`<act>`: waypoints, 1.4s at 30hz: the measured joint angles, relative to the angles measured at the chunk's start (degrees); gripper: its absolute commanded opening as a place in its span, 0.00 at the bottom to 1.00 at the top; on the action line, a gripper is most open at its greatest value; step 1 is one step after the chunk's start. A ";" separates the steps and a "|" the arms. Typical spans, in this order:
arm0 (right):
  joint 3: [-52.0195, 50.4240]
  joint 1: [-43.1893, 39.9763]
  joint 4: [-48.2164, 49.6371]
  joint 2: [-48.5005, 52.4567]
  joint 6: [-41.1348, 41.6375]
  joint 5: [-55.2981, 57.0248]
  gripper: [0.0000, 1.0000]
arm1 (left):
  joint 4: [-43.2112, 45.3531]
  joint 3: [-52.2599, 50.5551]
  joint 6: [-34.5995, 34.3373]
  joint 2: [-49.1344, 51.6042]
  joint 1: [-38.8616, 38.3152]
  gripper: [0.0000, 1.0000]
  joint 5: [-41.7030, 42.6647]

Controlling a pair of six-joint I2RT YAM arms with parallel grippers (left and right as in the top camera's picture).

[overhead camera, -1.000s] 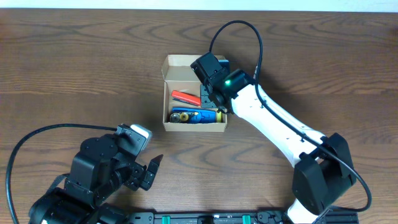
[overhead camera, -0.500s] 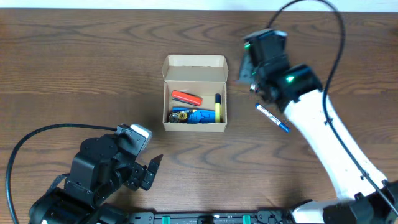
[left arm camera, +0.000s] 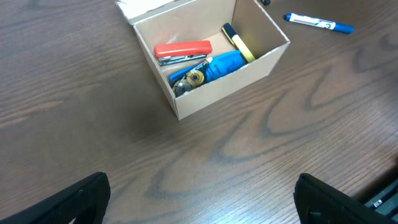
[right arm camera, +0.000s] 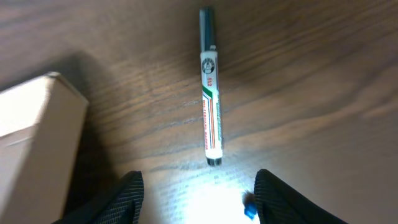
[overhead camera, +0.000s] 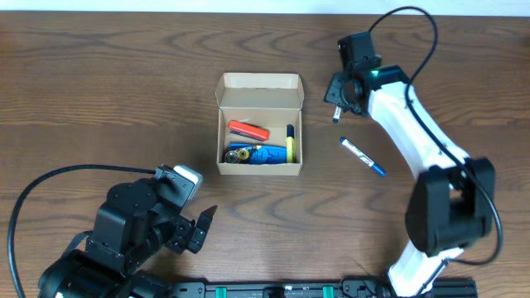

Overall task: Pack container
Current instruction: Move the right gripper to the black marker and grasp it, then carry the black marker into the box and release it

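Just ahead of the open, empty right hand (right arm camera: pixel 198 182), one marker (right arm camera: pixel 210 99) lies unpacked on the bench (right arm camera: pixel 323 68), container (overhead camera: pixel 261 170) alongside already part-filled, lid up.

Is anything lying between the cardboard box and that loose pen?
No. In the overhead view, only bare wooden table separates the box from the pen.

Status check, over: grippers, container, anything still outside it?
Left gripper open, empty. Right gripper open, empty, near the marker. Container lid open, partly filled. Marker lies loose, outside it; nothing blocking.
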 measured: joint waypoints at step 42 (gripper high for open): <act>0.85 -4.00 7.32 13.20 -7.56 -5.77 0.01 | -0.02 0.00 0.00 0.00 0.00 0.95 0.00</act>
